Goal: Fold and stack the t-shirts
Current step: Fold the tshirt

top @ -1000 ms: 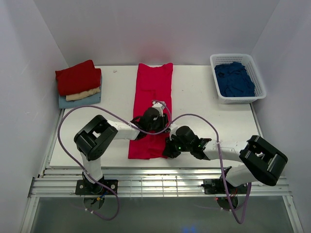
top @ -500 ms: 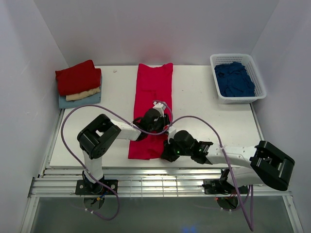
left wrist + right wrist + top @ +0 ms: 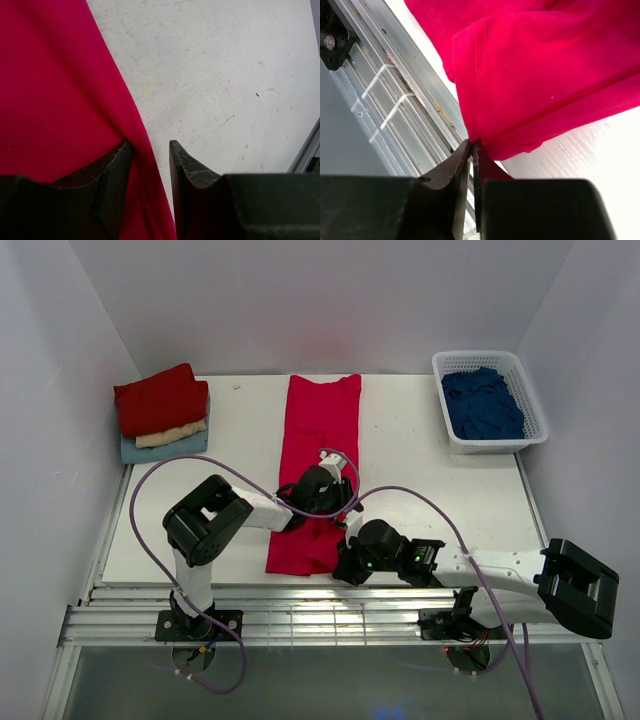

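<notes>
Far left of the red shirt (image 3: 320, 430), a stack (image 3: 160, 412) sits at the back corner of the bench (image 3: 420, 460). A dark red shirt lies on top, and only the front edges of a cream one and a pale blue one show beneath it. Bare bench separates the stack from the red shirt.

The red shirt lies as a long strip from the bench's back edge to near its front edge. The left hand (image 3: 333, 498) sits over the shirt's right edge about midway, hiding the cloth there from above. Its wrist view cuts the shirt off at top and left. It shows the jaws apart, straddling that edge, one finger (image 3: 112, 167) on the cloth and the other over bare bench, with nothing pinched.

At the shirt's near right corner the right hand (image 3: 347, 565) covers the hem from above. Close up, its fingertips (image 3: 462, 160) are clenched on a bunched fold of the hem, close by the rail (image 3: 395, 100) along the bench front. How much cloth is caught is hard to tell.

Right of the shirt, a wide bare stretch of bench runs to the basket (image 3: 495, 444) at the back right corner. It holds a crumpled navy shirt (image 3: 482, 405) whose shape cannot be made out.
</notes>
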